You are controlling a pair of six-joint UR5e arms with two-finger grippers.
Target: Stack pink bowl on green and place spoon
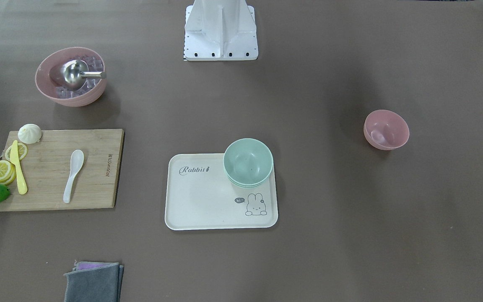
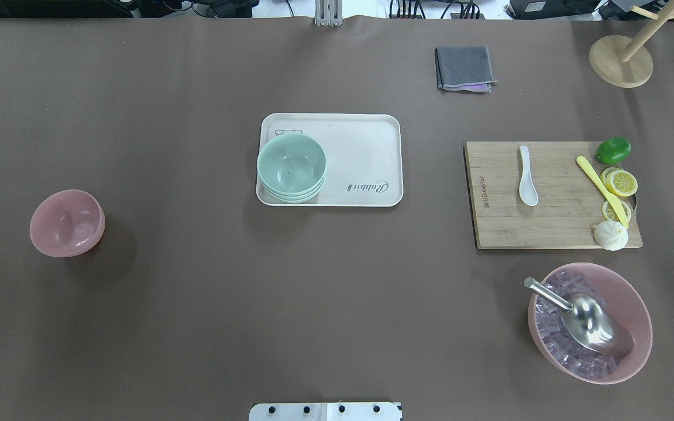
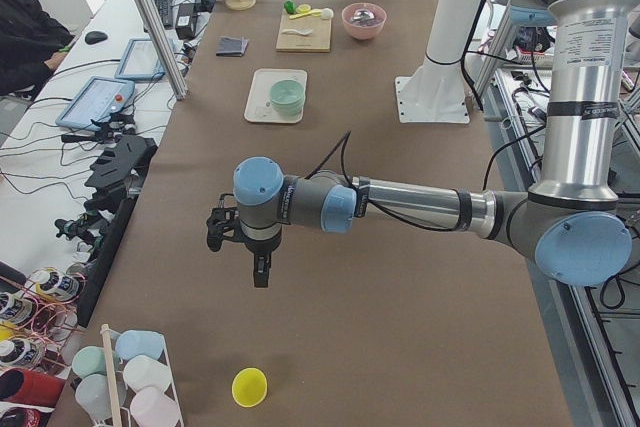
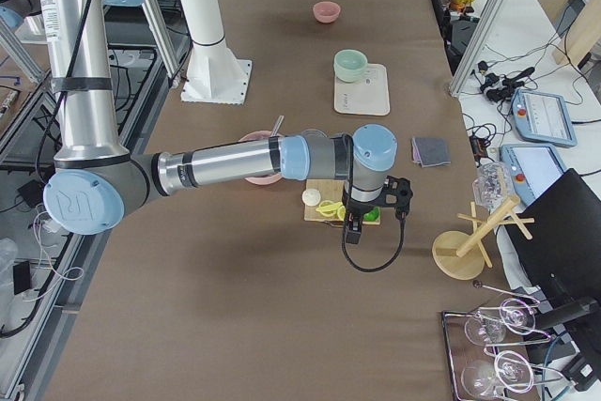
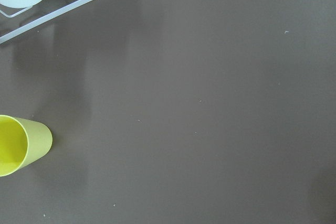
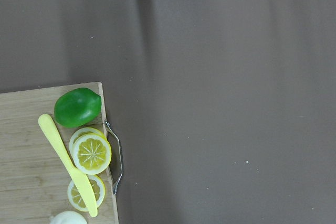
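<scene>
Nested on a corner of the tray [image 2: 366,140]: green bowls [image 2: 291,165], covering part of its print. Well apart from tray, robot's left: pink bowl [image 2: 66,223]. Opposite side of tray, on cutting board [image 2: 553,222]: spoon [image 2: 526,176]. Left gripper [image 3: 260,277], right gripper [image 4: 349,235] in side views only; cannot tell whether jaws apart or together.

1. The small pink bowl [image 2: 66,223] sits alone on the brown bench [image 2: 196,304], far to the left.
2. The green bowls [image 2: 291,168] are stacked in one corner of the white tray [image 2: 366,140].
3. The white spoon [image 2: 526,175] lies on the wooden board [image 2: 553,225], apart from the yellow knife [image 2: 600,189].
4. The big pink bowl [image 2: 638,304] holds ice and a steel scoop [image 2: 591,321].
</scene>
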